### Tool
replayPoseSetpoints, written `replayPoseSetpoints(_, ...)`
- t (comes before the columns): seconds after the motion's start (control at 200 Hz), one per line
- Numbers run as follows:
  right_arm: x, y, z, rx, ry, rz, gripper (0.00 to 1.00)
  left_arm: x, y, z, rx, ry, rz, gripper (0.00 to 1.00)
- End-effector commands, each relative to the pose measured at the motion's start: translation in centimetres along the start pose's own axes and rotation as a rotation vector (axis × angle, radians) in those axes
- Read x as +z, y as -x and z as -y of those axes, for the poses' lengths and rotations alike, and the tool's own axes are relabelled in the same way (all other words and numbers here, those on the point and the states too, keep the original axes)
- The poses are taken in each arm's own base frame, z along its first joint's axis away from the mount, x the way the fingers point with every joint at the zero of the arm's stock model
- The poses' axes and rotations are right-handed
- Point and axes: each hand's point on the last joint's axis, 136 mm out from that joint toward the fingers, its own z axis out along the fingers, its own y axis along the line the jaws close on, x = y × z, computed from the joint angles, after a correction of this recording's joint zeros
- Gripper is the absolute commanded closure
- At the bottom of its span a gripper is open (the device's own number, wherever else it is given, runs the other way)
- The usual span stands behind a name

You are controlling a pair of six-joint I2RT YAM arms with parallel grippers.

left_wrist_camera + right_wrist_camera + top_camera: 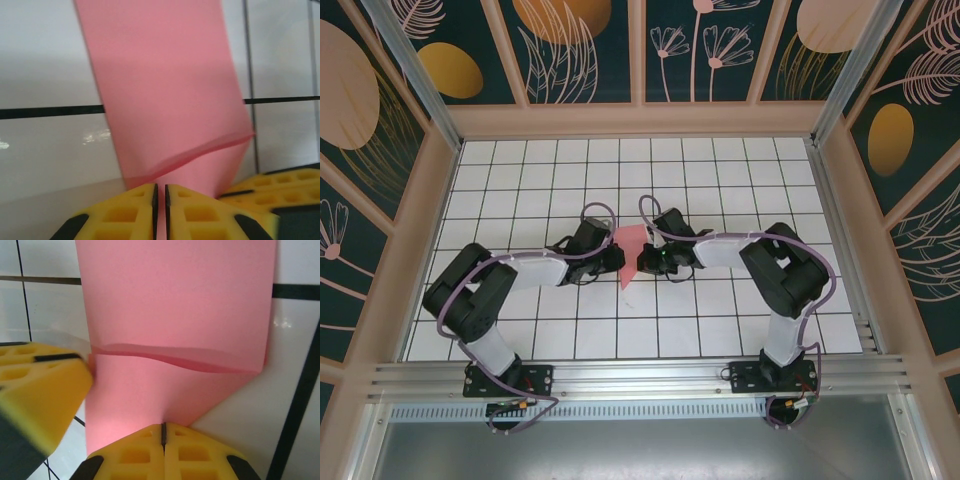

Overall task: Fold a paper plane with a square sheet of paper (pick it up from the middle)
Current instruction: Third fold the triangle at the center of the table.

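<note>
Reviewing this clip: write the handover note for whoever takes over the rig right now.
Left end effector: slightly open over the pink paper at its edge.
Right end effector: shut on the paper from the opposite side.
Paper: lying between them on the middle of the tiled table.
Done: picked up; one folded layer overlaps across the sheet.
Left: remaining folds; no finished plane yet.

Nothing can be read: no words, numbers, labels or logos. The square sheet of paper is blank pink, and the wall panels bear drawn plants, no lettering.
</note>
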Motion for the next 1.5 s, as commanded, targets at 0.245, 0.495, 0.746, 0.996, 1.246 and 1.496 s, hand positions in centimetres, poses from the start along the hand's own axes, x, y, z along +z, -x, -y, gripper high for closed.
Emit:
replayPoseSetpoints(0.245, -0.5, 0.1, -0.8, 0.025, 0.031, 0.009, 0.94, -4.5, -0.5, 4.4, -0.149, -0.293, 0.05, 0.8)
replayPoseSetpoints(0.495, -0.6, 0.1, -1.1, 0.029, 0.039, 0.009, 0.94, -3.3, -2.7, 4.3, -0.166, -0.282, -0.009, 0.83)
replayPoseSetpoints(0.746, -0.9, 0.2, -1.4, 0.021, 0.043, 0.013, 0.94, -1.0, -3.4, 2.9, -0.187, -0.195, -0.05, 0.87)
replayPoseSetpoints(0.996, -1.8, 0.9, -2.6, -0.006, 0.068, 0.039, 0.94, -0.2, -4.7, 0.3, -0.203, -0.084, -0.08, 0.91)
replayPoseSetpoints(1.246, -1.0, 1.0, -2.8, -0.018, 0.088, 0.018, 0.94, -0.1, -5.3, -0.9, -0.206, -0.037, -0.083, 0.92)
replayPoseSetpoints(1.496, 0.4, 0.5, -3.3, -0.033, 0.125, -0.03, 0.94, -0.1, -5.4, -0.9, -0.203, -0.038, -0.09, 0.92)
